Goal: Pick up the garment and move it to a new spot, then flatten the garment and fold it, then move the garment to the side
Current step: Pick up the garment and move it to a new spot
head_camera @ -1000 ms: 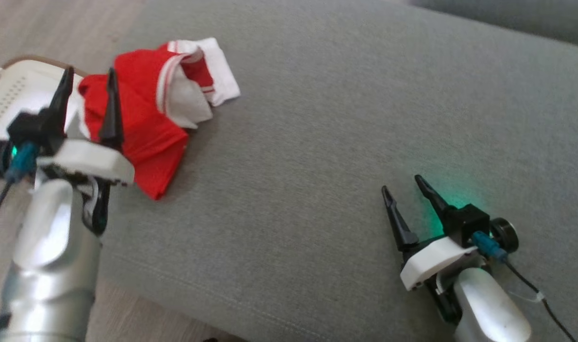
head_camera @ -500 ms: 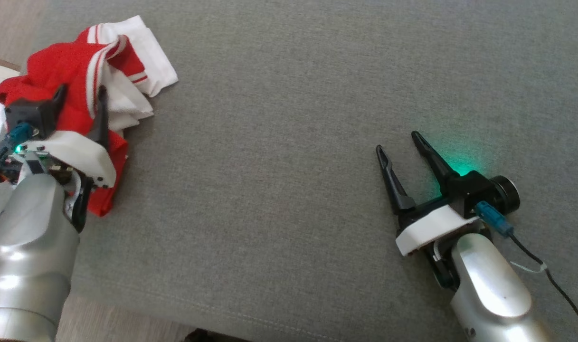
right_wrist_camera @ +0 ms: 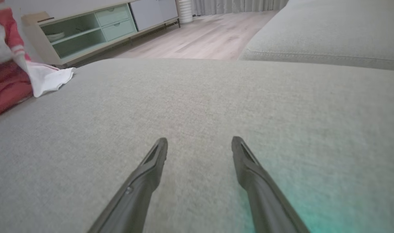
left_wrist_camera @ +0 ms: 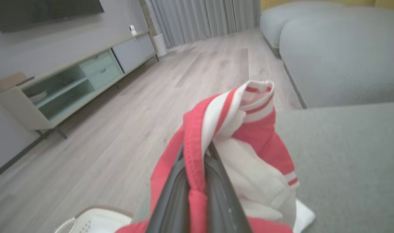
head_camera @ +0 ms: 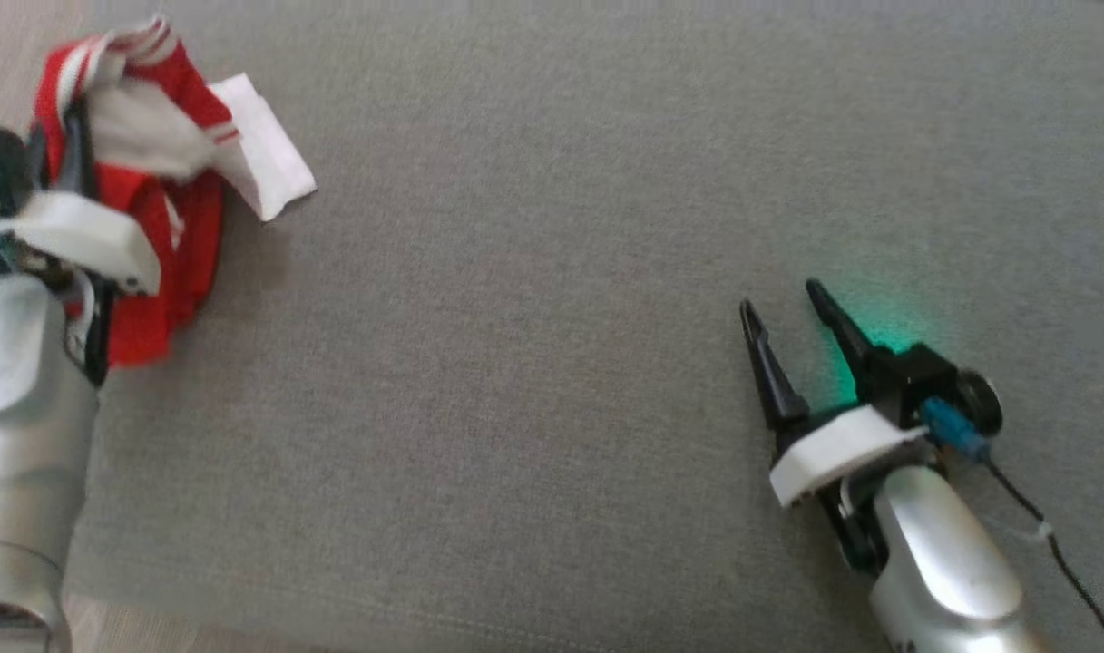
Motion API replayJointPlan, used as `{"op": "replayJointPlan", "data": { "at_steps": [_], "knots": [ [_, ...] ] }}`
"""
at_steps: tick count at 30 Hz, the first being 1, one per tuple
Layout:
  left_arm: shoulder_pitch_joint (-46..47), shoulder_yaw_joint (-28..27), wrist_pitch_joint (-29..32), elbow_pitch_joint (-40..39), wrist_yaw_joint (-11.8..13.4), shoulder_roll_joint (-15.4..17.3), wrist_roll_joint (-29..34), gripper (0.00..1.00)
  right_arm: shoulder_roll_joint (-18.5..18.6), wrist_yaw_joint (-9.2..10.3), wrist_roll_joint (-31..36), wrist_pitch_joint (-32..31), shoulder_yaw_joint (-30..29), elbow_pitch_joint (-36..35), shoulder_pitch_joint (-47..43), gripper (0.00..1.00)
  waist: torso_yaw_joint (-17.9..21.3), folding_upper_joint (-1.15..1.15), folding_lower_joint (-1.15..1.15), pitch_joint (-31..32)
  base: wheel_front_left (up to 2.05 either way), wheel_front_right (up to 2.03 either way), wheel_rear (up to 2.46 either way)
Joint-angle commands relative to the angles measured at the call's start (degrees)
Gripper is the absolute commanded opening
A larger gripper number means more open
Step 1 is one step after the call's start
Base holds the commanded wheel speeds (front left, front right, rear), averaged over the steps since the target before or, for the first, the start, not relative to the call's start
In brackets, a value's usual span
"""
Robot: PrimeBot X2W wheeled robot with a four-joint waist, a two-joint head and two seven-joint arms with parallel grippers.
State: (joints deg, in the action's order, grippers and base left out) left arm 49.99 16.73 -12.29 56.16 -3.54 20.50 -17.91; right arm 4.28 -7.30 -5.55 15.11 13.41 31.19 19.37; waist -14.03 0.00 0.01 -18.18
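The garment point(head_camera: 157, 181) is a crumpled red and white piece with striped trim, at the far left of the grey cushion point(head_camera: 552, 299). My left gripper point(head_camera: 62, 145) is shut on a red fold of it and holds part of it raised. In the left wrist view the two dark fingers point(left_wrist_camera: 171, 197) pinch the red hem of the garment point(left_wrist_camera: 245, 136). A white corner of the garment point(right_wrist_camera: 49, 79) still rests on the cushion. My right gripper point(head_camera: 783, 299) stands open over the cushion at the right, nothing between its fingers point(right_wrist_camera: 151, 168).
Wooden floor point(left_wrist_camera: 135, 106) lies beyond the cushion's left edge, with a low TV cabinet point(left_wrist_camera: 70, 84) against the wall. A white perforated object point(left_wrist_camera: 93, 221) sits on the floor below the garment. A second grey cushion point(right_wrist_camera: 329, 35) lies behind.
My left gripper has shut on the garment and lifted it, bunching the cloth upward. The head camera has shifted, so the whole picture moved. The right gripper stays open but has moved a little over the cushion.
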Motion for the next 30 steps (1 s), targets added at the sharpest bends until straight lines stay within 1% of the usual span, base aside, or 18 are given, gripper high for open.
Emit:
{"op": "replayJointPlan", "data": {
  "at_steps": [1, 4, 7, 8, 11, 16, 18, 19, 24, 27, 29, 30],
  "knots": [
    [3.74, -1.26, -1.12, -2.70, 0.14, 3.90, 0.59, 0.00, -0.64, -0.19, -0.41, -0.11, 0.91, -0.53, -2.22, 1.00, 1.29, 0.00, -0.01, 2.07, 0.00, 0.00, 0.00],
    [4.86, -0.48, -1.88, -5.79, -0.48, 4.12, 1.27, 0.00, -0.98, -0.19, -1.05, -0.11, 0.69, -0.52, -3.31, 1.00, 2.75, 0.00, -0.01, 4.18, 0.00, 0.00, 0.00],
    [5.18, 0.59, -2.28, -9.42, -1.25, 3.62, 1.74, 0.00, -1.21, -0.19, -1.70, -0.11, 0.74, -0.40, -4.36, 1.00, 4.84, 0.00, -0.01, 6.24, 0.00, 0.00, 0.00],
    [5.06, 1.22, -2.43, -12.17, -1.64, 2.66, 1.67, 0.00, -1.31, -0.19, -2.21, -0.11, 1.04, -0.43, -4.95, 1.00, 6.70, 0.00, -0.01, 7.55, 0.00, 0.00, 0.00],
    [4.03, 2.50, -2.54, -16.43, -2.16, 0.24, 1.18, 0.00, -1.36, -0.19, -3.61, -0.11, 2.42, -0.96, -5.56, 1.00, 10.16, 0.00, -0.01, 9.18, 0.00, 0.00, 0.00],
    [0.32, 5.31, -2.58, -21.67, -2.32, -5.37, 0.16, 0.00, -1.38, -0.19, -6.18, -0.11, 5.73, -2.38, -5.76, 1.00, 17.22, 0.00, -0.01, 10.33, 0.00, 0.00, 0.00],
    [-1.32, 6.68, -2.59, -22.71, -2.39, -7.86, -0.25, 0.00, -1.39, -0.19, -6.99, -0.11, 7.00, -2.99, -5.68, 1.00, 20.19, 0.00, -0.01, 10.28, 0.00, 0.00, 0.00],
    [-1.32, 6.68, -2.59, -22.71, -2.39, -7.86, -0.25, 0.00, -1.39, -0.19, -6.99, -0.11, 7.00, -2.99, -5.68, 1.00, 20.19, 0.00, -0.01, 10.28, 0.00, 0.00, 0.00],
    [-4.00, 9.11, -2.62, -23.01, -2.56, -13.09, -1.75, 0.00, -1.39, -0.19, -8.59, -0.11, 9.11, -4.36, -5.26, 1.00, 26.41, 0.00, -0.01, 9.36, 0.00, 0.00, 0.00],
    [-5.06, 10.57, -2.65, -22.21, -2.76, -14.88, -2.18, 0.00, -1.39, -0.19, -9.26, -0.11, 9.95, -4.94, -5.03, 1.00, 28.61, 0.00, -0.01, 8.80, 0.00, 0.00, 0.00],
    [-6.09, 11.60, -2.67, -21.24, -2.86, -15.60, -2.21, 0.00, -1.39, -0.19, -9.59, -0.11, 9.92, -5.18, -4.89, 1.00, 29.35, 0.00, -0.01, 8.52, 0.00, 0.00, 0.00],
    [-6.69, 11.78, -2.68, -20.81, -2.72, -15.82, -2.13, 0.08, -1.40, -0.19, -9.65, -0.11, 9.91, -5.25, -4.80, 1.00, 29.53, 0.00, -0.01, 8.43, 0.00, 0.00, 0.00]
  ]
}}
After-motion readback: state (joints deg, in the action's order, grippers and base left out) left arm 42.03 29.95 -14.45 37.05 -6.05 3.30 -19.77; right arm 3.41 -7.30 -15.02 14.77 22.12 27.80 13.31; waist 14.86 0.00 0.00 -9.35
